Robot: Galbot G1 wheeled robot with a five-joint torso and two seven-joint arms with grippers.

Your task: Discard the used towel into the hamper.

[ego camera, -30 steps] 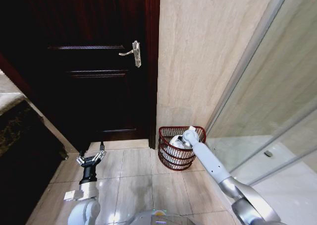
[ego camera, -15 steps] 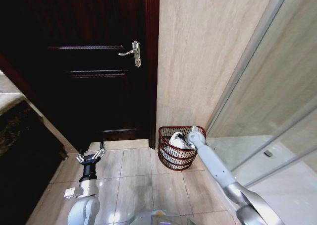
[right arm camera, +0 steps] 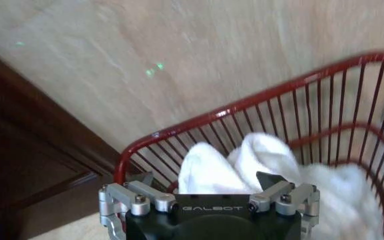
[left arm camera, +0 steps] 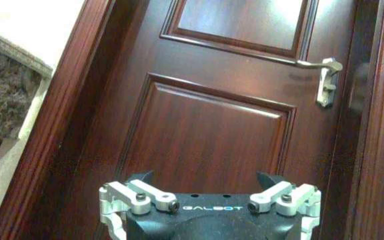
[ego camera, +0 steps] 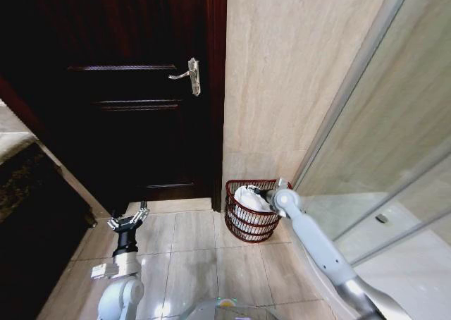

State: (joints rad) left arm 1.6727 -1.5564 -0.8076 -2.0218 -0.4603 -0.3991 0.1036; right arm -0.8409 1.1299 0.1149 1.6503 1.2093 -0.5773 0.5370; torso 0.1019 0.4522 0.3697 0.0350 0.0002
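Observation:
The hamper is a reddish-brown wire basket standing on the floor tiles against the beige wall, right of the door. The white towel lies bunched inside it. My right gripper hovers at the hamper's right rim, pointing in over the towel. In the right wrist view the right gripper is open, its fingertips spread wide just above the towel, with the hamper's red rim beyond. My left gripper hangs open low on the left, facing the door, as the left gripper also shows from its wrist.
A dark wooden door with a metal handle stands shut on the left. A glass shower partition runs along the right. A dark cabinet with a stone top sits at the far left. Open floor tiles lie in front.
My right arm has shifted to the right, from above the hamper's middle to its right rim. The towel now sits higher and more exposed in the hamper. The left arm has barely moved.

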